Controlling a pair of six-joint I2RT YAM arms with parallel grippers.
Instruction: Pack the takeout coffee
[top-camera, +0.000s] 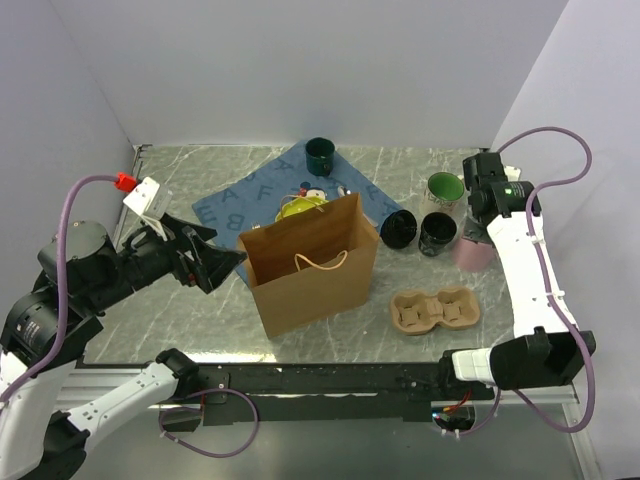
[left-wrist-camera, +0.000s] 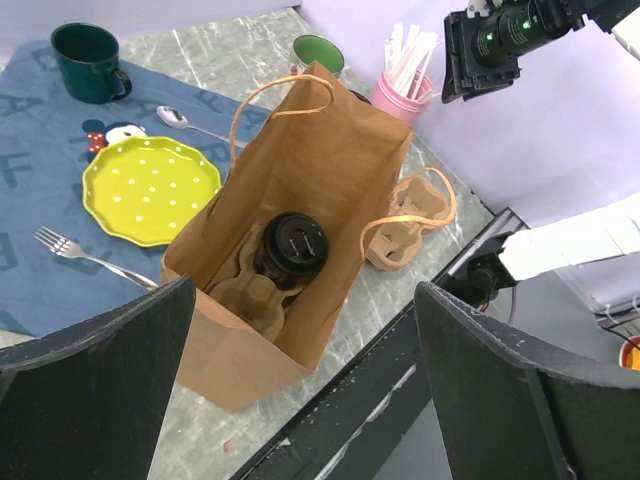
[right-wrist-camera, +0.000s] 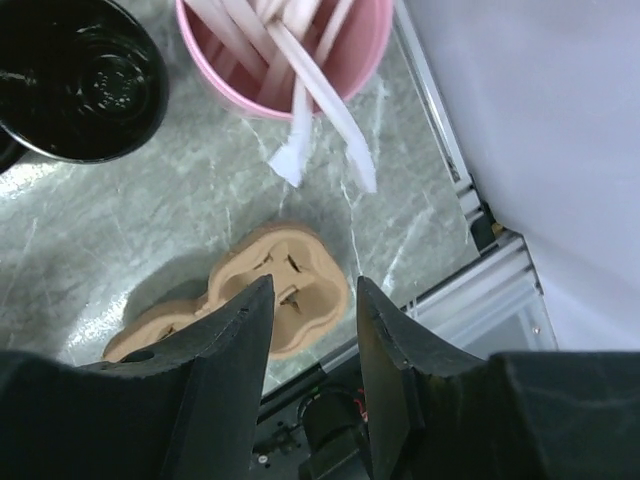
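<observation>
Right claw (right-wrist-camera: 313, 290) is hovering half open, empty, its arm reaching far forward; left claw (left-wrist-camera: 302, 288) is gaping empty toward bag (left-wrist-camera: 340, 160).

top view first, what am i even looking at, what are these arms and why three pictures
Two robot arms bolted to a table edge, each ending in a two-finger gripper. The top view looks down from above; the other two come from cameras on each wrist. On the table: a brown paper bag with one lidded black coffee cup inside, three more cups right of it, a pulp carrier, a pink cup of sticks. The left gripper and right gripper are open, holding nothing.
</observation>
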